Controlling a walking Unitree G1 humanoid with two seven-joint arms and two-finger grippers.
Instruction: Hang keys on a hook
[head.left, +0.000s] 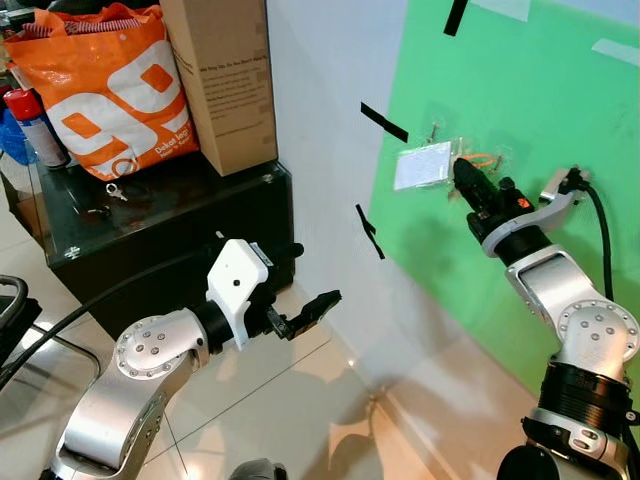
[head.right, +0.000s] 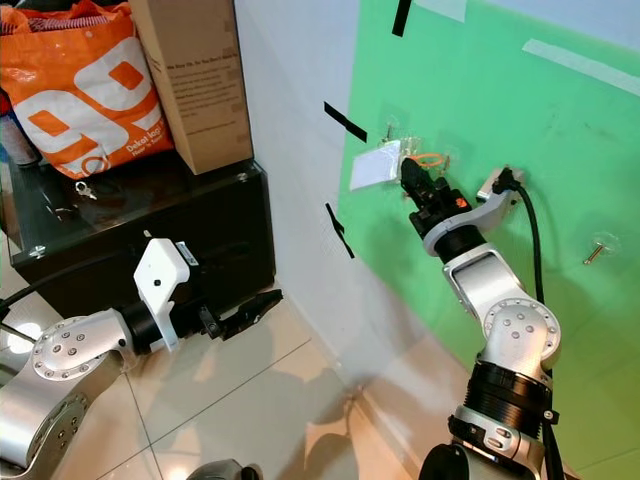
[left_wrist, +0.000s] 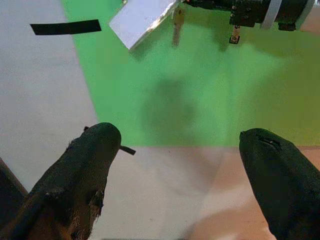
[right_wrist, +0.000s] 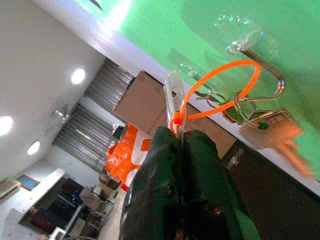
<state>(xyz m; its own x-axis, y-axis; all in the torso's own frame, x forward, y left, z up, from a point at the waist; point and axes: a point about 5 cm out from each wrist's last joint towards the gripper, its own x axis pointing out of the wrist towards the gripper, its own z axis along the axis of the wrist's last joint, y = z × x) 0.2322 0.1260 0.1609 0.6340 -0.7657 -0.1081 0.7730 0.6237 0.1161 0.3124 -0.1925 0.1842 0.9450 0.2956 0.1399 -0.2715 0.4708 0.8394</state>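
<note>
On the green wall panel (head.left: 520, 90) a clear stick-on hook (right_wrist: 260, 70) juts out with a metal prong. My right gripper (head.left: 462, 168) is raised to it, shut on the knot of an orange loop (right_wrist: 220, 90) that carries a white tag (head.left: 423, 165), a key ring and keys (right_wrist: 265, 122). The loop lies against the prong; I cannot tell whether it is over the tip. My left gripper (head.left: 315, 308) hovers well up in the air, open, its fingers (left_wrist: 85, 165) wide apart and holding nothing.
At the left a black cabinet (head.left: 180, 235) holds an orange bag (head.left: 110, 90), a cardboard box (head.left: 225, 80) and a spray can (head.left: 35, 125). Black tape strips (head.left: 383, 122) mark the wall. Another hook (head.right: 597, 250) sits further right on the panel.
</note>
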